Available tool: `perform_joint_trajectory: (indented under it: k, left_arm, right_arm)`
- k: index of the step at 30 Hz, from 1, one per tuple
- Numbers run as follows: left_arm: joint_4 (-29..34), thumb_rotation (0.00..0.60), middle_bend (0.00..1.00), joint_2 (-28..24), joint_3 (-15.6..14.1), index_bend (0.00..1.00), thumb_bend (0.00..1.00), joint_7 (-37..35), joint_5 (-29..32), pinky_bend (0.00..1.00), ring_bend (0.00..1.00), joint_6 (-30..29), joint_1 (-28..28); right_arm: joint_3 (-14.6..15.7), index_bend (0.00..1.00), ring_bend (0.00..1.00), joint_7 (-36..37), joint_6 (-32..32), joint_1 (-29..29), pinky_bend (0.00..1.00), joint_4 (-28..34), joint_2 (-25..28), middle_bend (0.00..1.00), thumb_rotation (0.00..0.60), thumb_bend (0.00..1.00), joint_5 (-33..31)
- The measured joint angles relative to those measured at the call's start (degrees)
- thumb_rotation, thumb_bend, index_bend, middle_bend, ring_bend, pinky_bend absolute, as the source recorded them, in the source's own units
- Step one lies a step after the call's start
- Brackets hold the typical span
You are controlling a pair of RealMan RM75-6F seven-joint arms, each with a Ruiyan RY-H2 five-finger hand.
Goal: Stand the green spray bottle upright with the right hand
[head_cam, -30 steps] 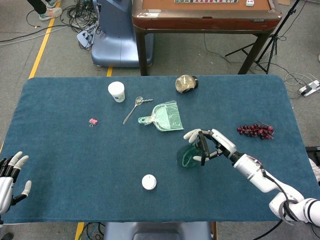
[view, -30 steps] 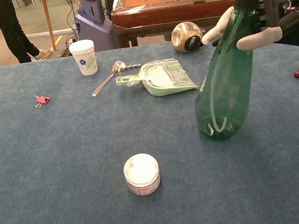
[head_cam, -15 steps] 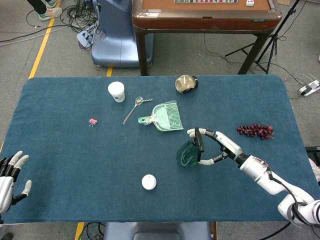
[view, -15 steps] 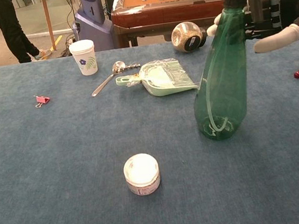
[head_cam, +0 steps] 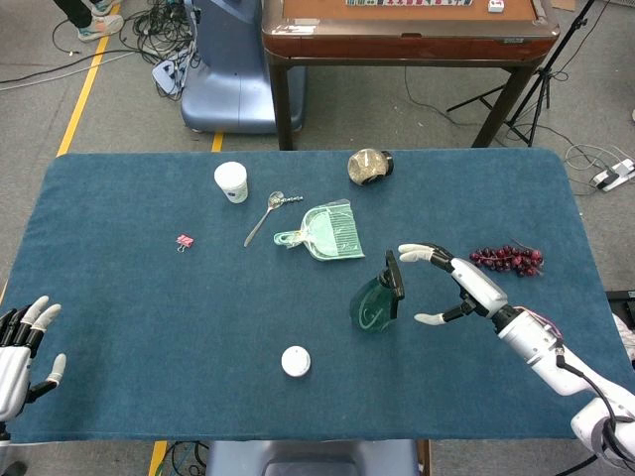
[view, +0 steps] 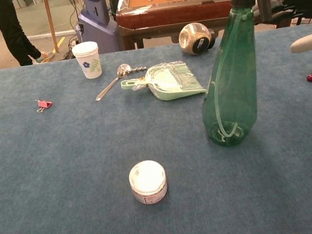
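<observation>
Green spray bottle (view: 230,83) upright, nozzle cropped in chest view, right hand (head_cam: 451,288) fingers spread, empty, left hand (head_cam: 22,342) half cut off, open

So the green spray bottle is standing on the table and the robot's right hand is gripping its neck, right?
Not quite. The green spray bottle does stand on the table, but the right hand is not gripping it: the head view shows the hand open beside the bottle, fingers spread, with a gap between them.

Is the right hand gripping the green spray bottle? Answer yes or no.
No. In the head view the right hand is open beside the green spray bottle, with a gap between its fingers and the upright bottle.
</observation>
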State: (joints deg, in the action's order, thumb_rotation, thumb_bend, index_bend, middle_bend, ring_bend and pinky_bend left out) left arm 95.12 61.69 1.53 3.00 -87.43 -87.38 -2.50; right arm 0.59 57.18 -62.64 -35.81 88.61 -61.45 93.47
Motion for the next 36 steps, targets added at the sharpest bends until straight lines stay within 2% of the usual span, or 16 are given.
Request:
perform_joint_trajectory:
  k: [4,9,13,19,28,36]
  left_arm:
    - [0.1,0.6,0.04,0.0,0.1,0.11,0.45,0.2,0.1,0.02,0.06,0.2,-0.2]
    - [0.3,0.6,0.04,0.0,0.1,0.11,0.45,0.7,0.1,0.02,0.06,0.7,-0.6]
    - [0.6,0.6,0.04,0.1,0.3,0.11,0.45,1.2,-0.2,0.02,0.06,0.9,-1.0]
    - [1.0,0.6,0.04,0.1,0.2,0.11,0.45,1.9,-1.0,0.02,0.06,1.2,-1.5]
    - [1.8,0.6,0.04,0.2,0.0,0.11,0.45,2.7,-2.0,0.02,0.06,0.8,-1.8]
    - [1.9,0.6,0.04,0.0,-0.2,0.11,0.45,2.6,-2.1,0.02,0.06,0.4,-1.6]
  right_arm:
    - [0.4,0.22,0.03,-9.2,-1.6,2.5,0.05,2.2,2.0,0.15,0.6,0.05,-1.3]
    - [1.3,0.22,0.04,-22.1,-5.0,6.8,0.05,5.2,4.3,0.18,0.6,0.05,-3.0]
    - [2.4,0.22,0.06,-32.2,-9.9,12.0,0.05,7.8,6.1,0.19,0.6,0.04,-4.0]
    - [3.6,0.22,0.06,-44.0,-17.3,18.6,0.05,8.2,6.3,0.2,0.6,0.04,-3.9]
    - [5.3,0.22,0.06,-50.1,-26.4,26.9,0.05,6.3,3.6,0.2,0.6,0.04,-0.3]
    - [5.8,0.22,0.07,-50.7,-29.3,30.1,0.05,4.1,1.9,0.21,0.6,0.04,2.5]
